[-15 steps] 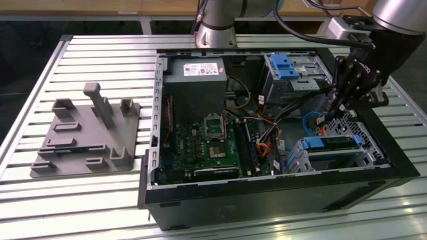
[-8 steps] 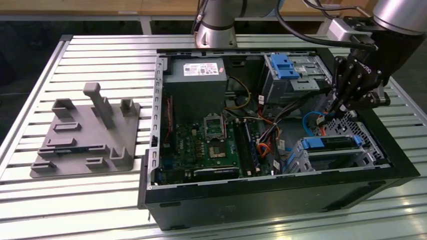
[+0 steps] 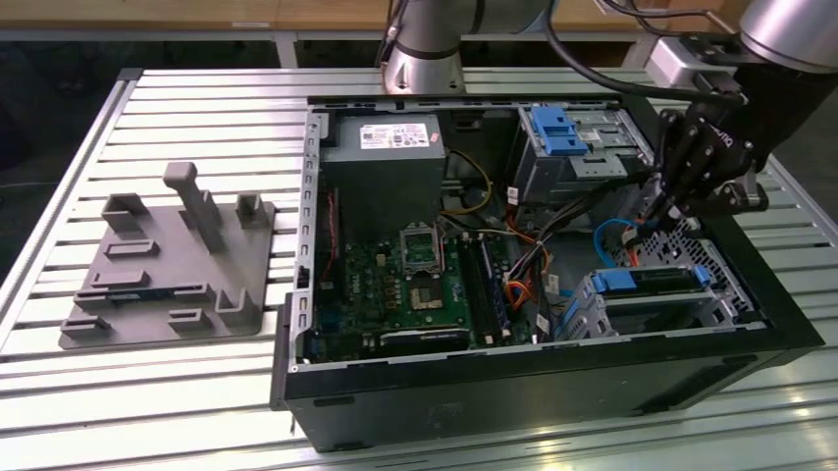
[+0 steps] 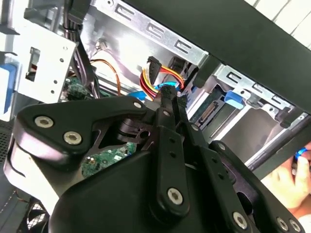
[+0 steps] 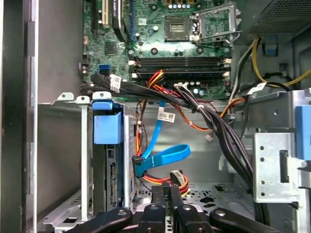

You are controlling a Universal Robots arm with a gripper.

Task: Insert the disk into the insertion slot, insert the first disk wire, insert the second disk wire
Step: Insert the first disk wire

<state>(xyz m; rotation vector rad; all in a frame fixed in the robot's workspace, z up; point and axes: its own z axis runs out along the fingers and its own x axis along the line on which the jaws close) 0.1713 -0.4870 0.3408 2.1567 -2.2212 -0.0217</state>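
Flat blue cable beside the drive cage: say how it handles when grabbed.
The flat blue ribbon-like cable holds a loose loop, so probably springy, not limp. It looks thin, likely light. Its angled plug end seems the stiffest grip.

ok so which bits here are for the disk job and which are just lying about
Job: disk, drive cage, blue data cable, red-and-yellow power wires, gripper.
Lying about: grey fixture plate, motherboard, power supply, taller bay with blue tab.
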